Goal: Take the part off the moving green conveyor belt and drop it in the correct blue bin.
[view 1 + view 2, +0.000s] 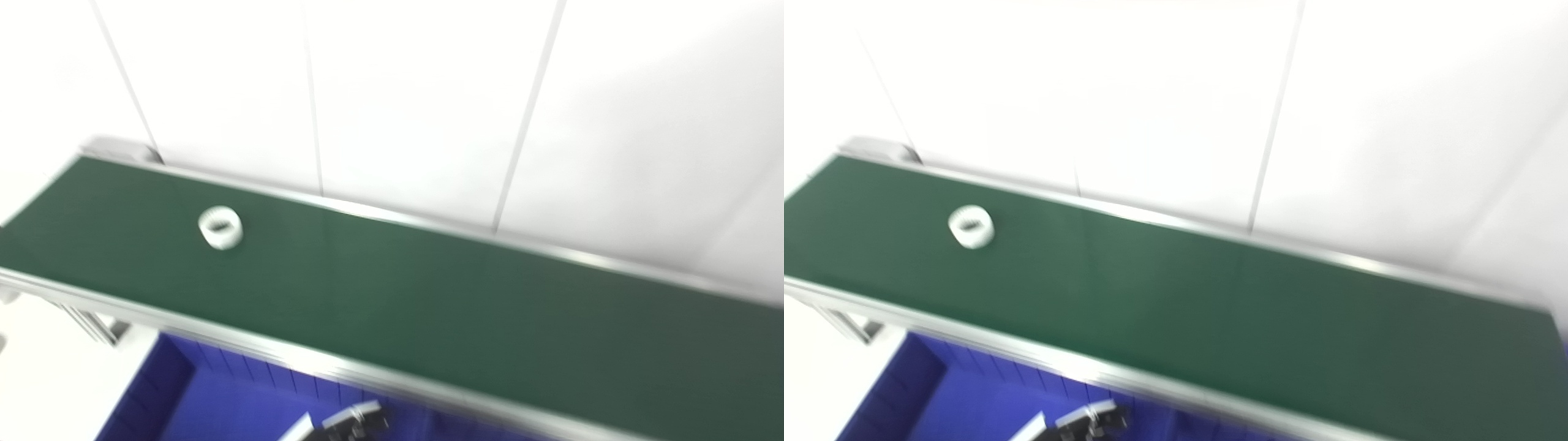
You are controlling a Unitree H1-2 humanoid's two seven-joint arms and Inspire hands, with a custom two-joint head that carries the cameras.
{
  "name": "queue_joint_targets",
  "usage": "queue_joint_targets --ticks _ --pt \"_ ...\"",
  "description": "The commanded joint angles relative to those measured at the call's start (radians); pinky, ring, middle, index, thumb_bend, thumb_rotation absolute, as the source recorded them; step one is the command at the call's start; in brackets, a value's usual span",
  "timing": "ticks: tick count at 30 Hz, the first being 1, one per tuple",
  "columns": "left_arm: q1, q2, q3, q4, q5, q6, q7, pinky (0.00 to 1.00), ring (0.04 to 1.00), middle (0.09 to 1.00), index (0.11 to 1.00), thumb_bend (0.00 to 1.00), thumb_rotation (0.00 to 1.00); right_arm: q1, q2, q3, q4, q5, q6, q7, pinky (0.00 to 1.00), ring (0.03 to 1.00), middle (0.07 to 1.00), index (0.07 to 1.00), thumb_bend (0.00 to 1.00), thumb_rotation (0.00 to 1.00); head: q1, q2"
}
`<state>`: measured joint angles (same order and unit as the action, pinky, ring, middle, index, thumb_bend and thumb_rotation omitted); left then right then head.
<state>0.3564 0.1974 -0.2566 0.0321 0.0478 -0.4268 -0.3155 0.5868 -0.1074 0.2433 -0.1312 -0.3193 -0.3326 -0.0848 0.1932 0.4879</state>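
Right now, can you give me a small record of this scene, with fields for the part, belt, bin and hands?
part: white ring-shaped part, lying on the belt near its left end, untouched
belt: long green conveyor belt with silver metal rails
bin: blue plastic bin below the belt's near edge
hands: a blurred piece of robot at the bottom edge above the bin; which hand and its state cannot be told

white panelled wall (429, 92), thin dark seams (312, 98)
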Motion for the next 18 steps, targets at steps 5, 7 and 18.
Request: queue_joint_targets --ticks 5,7,18 --pt "-0.021 0.009 -0.004 -0.012 -0.011 -0.043 0.023 0.77 0.848 0.874 0.846 0.69 0.58 -0.013 0.006 -0.007 0.006 0.009 -0.063 -0.006 0.90 0.947 0.969 0.984 0.76 0.59 0.015 -0.014" --pt "-0.024 -0.001 -0.001 -0.013 -0.025 -0.043 0.025 0.76 0.845 0.872 0.844 0.69 0.58 -0.019 0.004 -0.010 0.018 0.019 -0.074 -0.006 0.91 0.948 0.970 0.984 0.76 0.59 0.025 -0.017" --pt "-0.049 -0.031 0.074 -0.227 -0.067 -0.011 0.045 0.71 0.806 0.850 0.826 0.75 0.59 -0.044 -0.002 -0.024 0.064 0.064 -0.136 -0.015 0.87 0.915 0.947 0.980 0.77 0.57 0.050 -0.015"
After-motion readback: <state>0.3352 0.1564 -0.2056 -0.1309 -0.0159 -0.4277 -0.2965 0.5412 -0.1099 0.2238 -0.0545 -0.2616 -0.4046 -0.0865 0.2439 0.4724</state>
